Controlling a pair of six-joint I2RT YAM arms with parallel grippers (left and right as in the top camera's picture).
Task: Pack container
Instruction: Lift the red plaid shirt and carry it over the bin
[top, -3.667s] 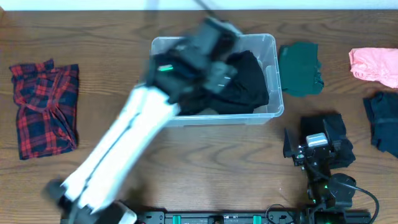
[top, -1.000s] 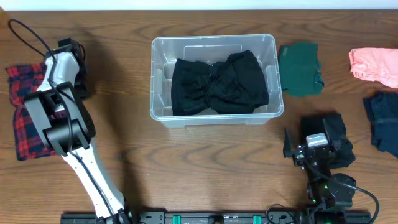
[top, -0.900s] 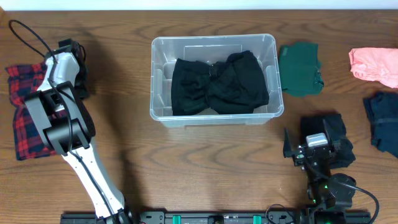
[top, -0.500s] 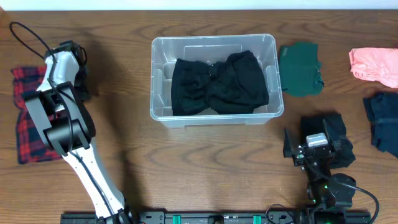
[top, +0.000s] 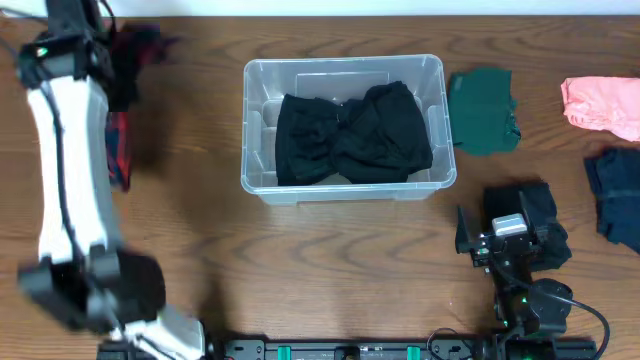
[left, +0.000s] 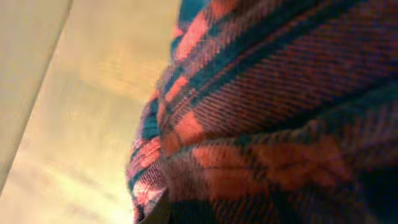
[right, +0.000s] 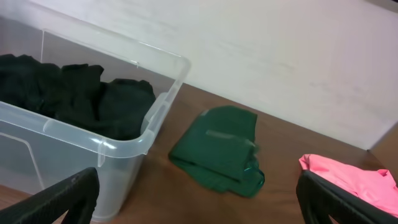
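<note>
The container (top: 345, 63) is a clear tub at the back middle of the table, with a black garment (top: 350, 135) lying in it. My left gripper (top: 113, 55) is raised at the far left, shut on a red plaid cloth (top: 118, 150) that hangs below it. That plaid cloth (left: 273, 106) fills the left wrist view and hides the fingers. My right gripper (right: 199, 211) rests open near the front right with nothing between its fingers. It faces the container's (right: 93, 146) right end, where the black garment (right: 68, 87) shows.
A folded green cloth (top: 483, 110) lies just right of the container, also seen as the green cloth (right: 221, 149) in the right wrist view. A pink cloth (top: 600, 105) and a navy cloth (top: 615, 195) lie at the far right edge.
My left gripper has shut on the plaid cloth and lifted it off the table, the arm rising and swinging toward the back left. The right arm has not moved.
</note>
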